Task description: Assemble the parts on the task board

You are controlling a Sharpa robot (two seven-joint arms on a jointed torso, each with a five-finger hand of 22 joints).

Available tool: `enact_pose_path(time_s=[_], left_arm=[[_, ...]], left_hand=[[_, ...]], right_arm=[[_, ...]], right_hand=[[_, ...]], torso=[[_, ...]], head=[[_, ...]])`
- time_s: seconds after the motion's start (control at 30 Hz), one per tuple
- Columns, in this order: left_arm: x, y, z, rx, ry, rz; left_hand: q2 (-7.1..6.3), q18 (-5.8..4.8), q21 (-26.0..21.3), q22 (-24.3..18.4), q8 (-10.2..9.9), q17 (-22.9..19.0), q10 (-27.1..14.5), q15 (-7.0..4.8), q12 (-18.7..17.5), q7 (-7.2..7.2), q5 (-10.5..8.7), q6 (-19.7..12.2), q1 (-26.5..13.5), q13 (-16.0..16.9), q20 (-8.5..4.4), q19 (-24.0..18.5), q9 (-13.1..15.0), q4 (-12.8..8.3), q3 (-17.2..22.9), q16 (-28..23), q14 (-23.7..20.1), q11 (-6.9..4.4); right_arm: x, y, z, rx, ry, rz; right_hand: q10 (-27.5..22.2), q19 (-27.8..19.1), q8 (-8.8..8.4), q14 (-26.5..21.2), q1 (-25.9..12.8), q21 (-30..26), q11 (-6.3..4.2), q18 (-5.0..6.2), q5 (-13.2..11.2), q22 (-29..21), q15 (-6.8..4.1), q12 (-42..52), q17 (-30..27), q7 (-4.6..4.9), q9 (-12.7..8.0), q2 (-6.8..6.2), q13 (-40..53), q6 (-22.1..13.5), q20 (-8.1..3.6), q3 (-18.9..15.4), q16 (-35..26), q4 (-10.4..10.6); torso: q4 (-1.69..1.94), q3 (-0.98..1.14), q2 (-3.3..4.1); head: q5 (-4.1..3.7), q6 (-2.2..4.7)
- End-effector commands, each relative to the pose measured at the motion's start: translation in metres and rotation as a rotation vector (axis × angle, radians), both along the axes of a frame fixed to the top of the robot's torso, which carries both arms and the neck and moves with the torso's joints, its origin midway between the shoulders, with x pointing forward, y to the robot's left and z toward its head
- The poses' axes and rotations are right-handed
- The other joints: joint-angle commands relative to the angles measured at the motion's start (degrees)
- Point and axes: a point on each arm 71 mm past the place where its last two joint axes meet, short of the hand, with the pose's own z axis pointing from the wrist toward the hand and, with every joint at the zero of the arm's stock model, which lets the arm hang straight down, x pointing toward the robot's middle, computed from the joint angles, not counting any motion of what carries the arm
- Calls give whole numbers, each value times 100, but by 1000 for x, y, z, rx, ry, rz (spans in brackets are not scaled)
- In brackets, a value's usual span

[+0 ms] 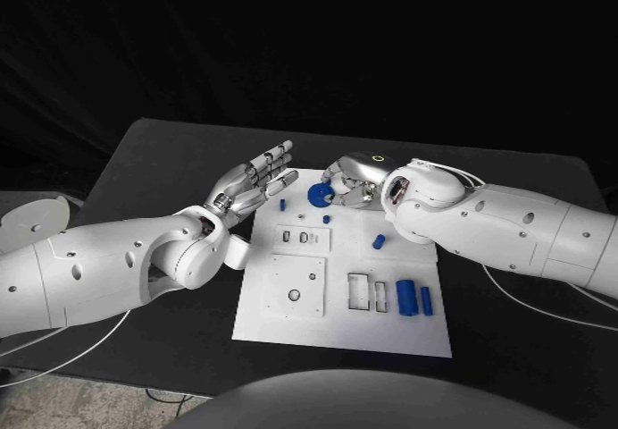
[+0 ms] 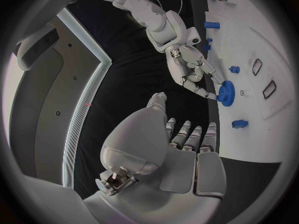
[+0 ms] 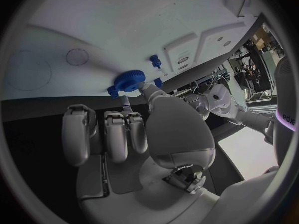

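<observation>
Black table [image 1: 154, 161] (dark backdrop behind) under white task board [image 1: 387, 335]

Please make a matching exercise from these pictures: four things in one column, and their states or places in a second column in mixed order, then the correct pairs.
Things:
1. left robot hand
2. right robot hand
3. blue gear
4. two blue cylinders

States or places:
A. lying side by side on the task board, on its near right part
B. fingers stretched out, holding nothing
C. at the board's far edge, fingertips on the gear
D. round and toothed, at the board's far edge

Pairs: 1-B, 2-C, 3-D, 4-A
</observation>
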Motion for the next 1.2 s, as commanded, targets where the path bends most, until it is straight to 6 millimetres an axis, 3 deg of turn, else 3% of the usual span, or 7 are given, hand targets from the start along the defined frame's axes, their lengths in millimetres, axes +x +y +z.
enact_pose_path(time_s=[0.03,0.27,0.63,0.8,0.97,1.2], left_arm=[[0,-2,1,-12,-9,-8],[0,0,1,-11,-8,-4],[-1,1,2,-14,-7,1],[-1,2,2,-15,-8,3],[-2,3,2,-15,-10,4],[-1,3,2,-15,-11,6]], left_hand=[[-12,20,20,2,39,5,15,12,28,32,18,19,48,7,-6,29,8,-36,-5,32,-1,38],[-13,20,22,3,39,6,17,12,30,34,18,18,47,7,-6,31,7,-38,-4,33,1,42],[-13,20,25,4,39,6,18,13,31,35,18,22,46,7,-5,34,8,-39,-3,35,3,45],[-13,20,25,4,39,6,18,13,31,35,18,22,46,7,-5,34,8,-39,-3,35,3,45],[-13,20,25,4,39,6,18,13,31,35,18,22,46,7,-5,34,8,-39,-3,35,3,45],[-15,20,28,5,40,6,20,13,34,37,19,26,45,8,-3,38,8,-41,-3,35,3,49]], right_arm=[[-1,0,0,3,-4,14],[0,-1,1,20,-12,15],[0,-14,4,54,-37,0],[-1,-30,6,77,-52,-18],[-7,-54,10,92,-63,-45],[-20,-93,17,90,-66,-91]], right_hand=[[601,28,-23,598,-25,-29,-68,100,-44,1151,-41,22,1510,-31,-39,-34,1508,-119,-56,-37,19,1],[601,14,-21,598,-7,-60,-128,106,-126,1144,-88,22,1510,-109,-118,-12,1508,-308,-96,-68,19,-10],[601,18,31,598,124,-63,-133,104,-11,1146,-104,22,1510,-88,-161,38,1508,-287,-123,-27,19,-97],[601,29,100,598,143,-49,-94,98,-21,1152,-78,22,1510,-34,-153,61,1508,-96,-110,-27,19,-99],[601,50,161,598,150,-24,-69,92,-36,1160,-60,22,1510,1,-137,64,1508,89,-95,-36,19,-90],[601,74,185,598,170,-1,-62,87,-70,1166,-60,22,1510,16,-130,54,1508,201,-91,-46,19,-90]], torso=[[-4,3,-2],[-5,4,3],[-14,-2,-3],[1,0,-1],[-24,-3,-12],[-24,11,-11]], head=[[3,0],[-11,0],[19,0],[21,0],[32,0],[8,0]])
